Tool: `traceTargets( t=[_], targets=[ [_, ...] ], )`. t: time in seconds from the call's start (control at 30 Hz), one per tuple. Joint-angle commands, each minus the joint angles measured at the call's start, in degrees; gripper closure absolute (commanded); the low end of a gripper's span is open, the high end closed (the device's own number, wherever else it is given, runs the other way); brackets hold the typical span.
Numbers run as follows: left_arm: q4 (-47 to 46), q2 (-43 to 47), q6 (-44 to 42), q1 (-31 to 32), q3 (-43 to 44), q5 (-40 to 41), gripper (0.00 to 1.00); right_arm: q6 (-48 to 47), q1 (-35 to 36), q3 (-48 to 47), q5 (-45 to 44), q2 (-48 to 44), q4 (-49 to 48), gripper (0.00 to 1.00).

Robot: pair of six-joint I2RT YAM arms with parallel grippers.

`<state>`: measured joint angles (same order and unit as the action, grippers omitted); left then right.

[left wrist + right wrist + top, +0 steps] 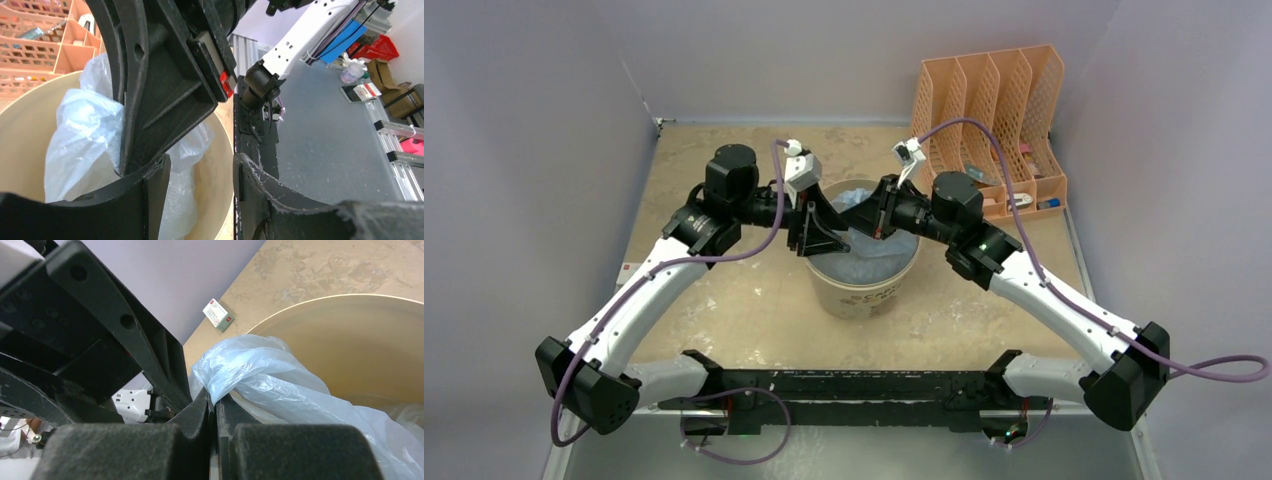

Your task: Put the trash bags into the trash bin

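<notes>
The cream trash bin (864, 290) stands mid-table with the pale-blue trash bag (879, 258) bunched inside it. My right gripper (864, 212) reaches over the right rim. In the right wrist view it (215, 401) is shut on a twisted fold of the bag (260, 375), above the bin's inner wall (360, 340). My left gripper (832, 240) hangs over the bin's left side, close against the right one. In the left wrist view it (202, 185) is open, nothing between its fingers. The bag (80, 140) lies behind them against the bin wall (20, 135).
An orange mesh file organizer (994, 110) stands at the back right, close behind the bin (30, 45). A small white device with red buttons (218, 316) lies on the tabletop by the left wall. Pale walls enclose the table on three sides.
</notes>
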<state>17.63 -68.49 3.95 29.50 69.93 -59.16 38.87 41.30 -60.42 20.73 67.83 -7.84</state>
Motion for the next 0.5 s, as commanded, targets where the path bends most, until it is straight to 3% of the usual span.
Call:
traceTargets(
  t=[0.0,0.3,0.47],
  targets=[
    [-3.4,2.3,-2.1,0.8,-2.1,6.0,0.52,1.4,0.6,-0.7,3.7,-2.6,-4.7,0.94],
    [-3.8,3.5,-1.5,0.8,-4.0,10.2,0.53,2.0,0.6,-0.1,3.8,-3.8,-5.1,0.93],
    [-8.4,4.0,0.8,0.9,-5.2,9.3,0.51,1.7,0.6,-0.1,5.0,-3.5,-5.3,0.93]
  ],
)
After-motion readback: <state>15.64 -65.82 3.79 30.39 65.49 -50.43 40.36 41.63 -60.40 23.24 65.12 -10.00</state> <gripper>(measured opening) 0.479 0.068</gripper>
